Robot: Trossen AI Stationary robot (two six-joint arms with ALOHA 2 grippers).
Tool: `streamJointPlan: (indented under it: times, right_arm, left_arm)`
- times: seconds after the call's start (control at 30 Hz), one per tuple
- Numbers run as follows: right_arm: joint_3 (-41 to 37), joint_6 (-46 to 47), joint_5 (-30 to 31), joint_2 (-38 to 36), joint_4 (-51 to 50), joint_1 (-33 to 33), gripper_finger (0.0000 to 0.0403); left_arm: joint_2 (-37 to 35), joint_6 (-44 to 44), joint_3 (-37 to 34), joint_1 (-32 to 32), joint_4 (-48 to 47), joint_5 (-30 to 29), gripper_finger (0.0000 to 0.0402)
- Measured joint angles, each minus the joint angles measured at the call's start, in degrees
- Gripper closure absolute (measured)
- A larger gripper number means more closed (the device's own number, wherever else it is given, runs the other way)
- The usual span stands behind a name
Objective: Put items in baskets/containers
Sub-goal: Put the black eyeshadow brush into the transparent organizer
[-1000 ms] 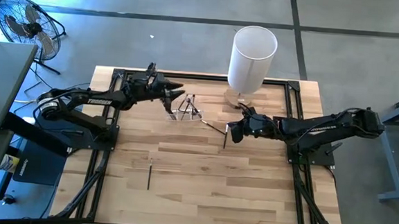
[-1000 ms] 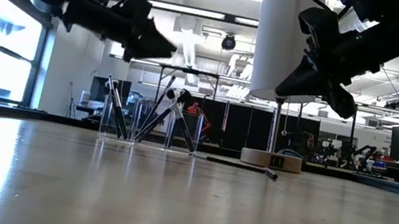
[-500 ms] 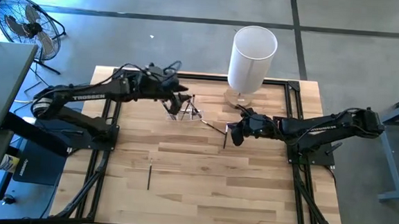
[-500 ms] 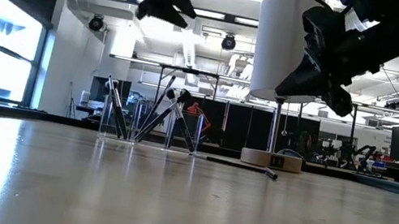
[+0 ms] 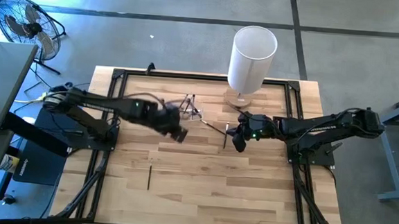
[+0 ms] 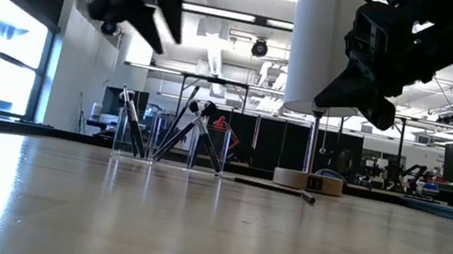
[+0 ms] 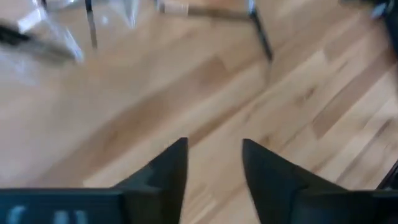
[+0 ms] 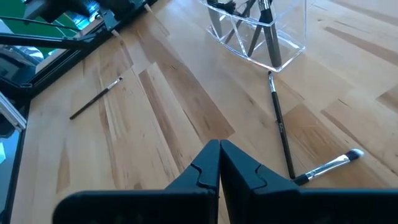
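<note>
Whereas half a second ago the left gripper (image 5: 179,134) hovered right over the clear holder (image 5: 188,109), it has now swung off to the near side of it and hangs above bare wood, motion-blurred in the high view, its two fingers (image 7: 168,168) spread with nothing between them. The right gripper (image 5: 238,143) has barely shifted; its fingers are pressed together, empty, and it hovers above the table (image 5: 202,188). Just ahead of the right gripper's tip lies a dark brush (image 8: 280,126), its far end reaching almost to the holder's wall, and beside it, touching or nearly touching its near end, a second brush with a silvery ferrule and bristle head (image 8: 328,165). Well off to one side of the right gripper, toward the table's front, one more thin brush (image 8: 94,98) lies alone; the high view shows it as a short dark line (image 5: 149,173) nearer the left arm's side. The holder itself stands between the two grippers, closer to the left one, and several brushes (image 6: 179,130) lean inside it at crossing angles, heads up. How many are in it cannot be counted. Behind the right gripper stands the tall white cylinder (image 5: 252,57) on its round wooden base.
</note>
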Motion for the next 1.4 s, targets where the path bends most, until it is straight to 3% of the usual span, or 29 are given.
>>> streamJointPlan:
  times: [0.2,0.33,0.43,0.63,0.83,1.0,1.17,1.4]
  right_arm:
    - [0.0,0.4,0.1,0.0,-1.8,0.0,0.0401]
    - [0.0,1.8,0.2,0.0,-2.4,0.0,0.0402]
    - [0.3,4.8,2.3,0.0,-4.1,0.0,0.0402]
    - [8.5,8.2,9.5,3.4,-16.9,0.1,0.0402]
    - [22.8,16.3,12.7,14.3,-36.3,-1.9,0.0402]
    - [33.9,26.7,12.5,25.1,-51.8,-4.9,0.04]
    - [37.7,28.5,9.5,31.9,-51.2,-8.6,0.0372]
    - [37.7,31.6,7.5,35.3,-48.6,-11.9,0.0301]
  left_arm:
    - [-0.9,-0.5,-10.4,-7.2,10.1,-0.8,0.0386]
    - [-5.7,2.0,-19.1,-11.4,18.2,-2.7,0.0393]
    - [-9.4,8.6,-25.3,-13.5,24.4,-3.6,0.0398]
    - [-21.7,22.4,-33.0,-14.3,28.4,-7.2,0.04]
    - [-35.2,35.6,-35.4,-14.0,26.8,-8.9,0.0401]
    - [-42.9,38.2,-35.4,-14.0,21.9,-9.4,0.0401]
    - [-47.1,37.8,-35.4,-14.1,16.1,-9.3,0.0401]
    - [-49.2,37.5,-35.5,-14.1,12.1,-7.2,0.0401]
